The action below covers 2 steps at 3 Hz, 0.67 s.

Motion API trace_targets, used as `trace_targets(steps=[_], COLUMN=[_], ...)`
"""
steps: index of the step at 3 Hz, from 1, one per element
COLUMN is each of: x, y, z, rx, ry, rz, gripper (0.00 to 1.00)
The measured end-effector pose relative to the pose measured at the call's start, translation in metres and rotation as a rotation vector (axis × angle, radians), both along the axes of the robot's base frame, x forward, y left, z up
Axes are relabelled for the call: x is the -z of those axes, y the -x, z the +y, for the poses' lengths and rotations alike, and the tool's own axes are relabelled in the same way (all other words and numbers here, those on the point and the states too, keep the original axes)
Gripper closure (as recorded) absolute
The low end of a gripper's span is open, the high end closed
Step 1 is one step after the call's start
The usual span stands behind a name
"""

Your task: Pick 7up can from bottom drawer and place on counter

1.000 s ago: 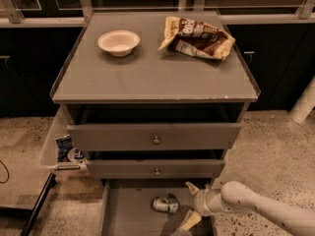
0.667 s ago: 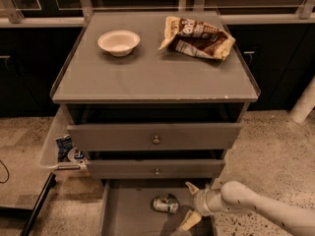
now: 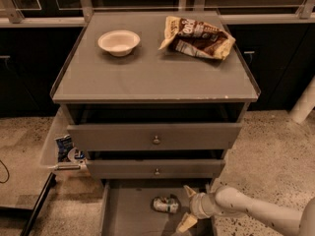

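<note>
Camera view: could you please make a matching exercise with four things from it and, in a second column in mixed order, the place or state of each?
Things:
1. 7up can
2. bowl
3. chip bag
4. gripper

Places or states:
A. on the counter, back left
B. open, over the bottom drawer, just right of the can
C. lying on its side on the drawer floor
D. on the counter, back right

Pairs: 1-C, 2-A, 3-D, 4-B
</note>
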State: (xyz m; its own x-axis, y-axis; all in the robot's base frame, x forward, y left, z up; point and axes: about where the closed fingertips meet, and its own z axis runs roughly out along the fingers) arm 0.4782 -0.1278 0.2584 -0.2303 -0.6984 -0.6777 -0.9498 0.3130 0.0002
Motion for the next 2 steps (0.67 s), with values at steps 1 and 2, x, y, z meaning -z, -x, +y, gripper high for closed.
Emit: trace_targets(steps=[1,2], x=[0.028,0.05], y=[-0.013,-0.027], z=[0.005,0.013], rx=[-0.003,-0.019], ry=[0.02,0.021], rz=[-0.046,-0.094], gripper=[0.0,0.0])
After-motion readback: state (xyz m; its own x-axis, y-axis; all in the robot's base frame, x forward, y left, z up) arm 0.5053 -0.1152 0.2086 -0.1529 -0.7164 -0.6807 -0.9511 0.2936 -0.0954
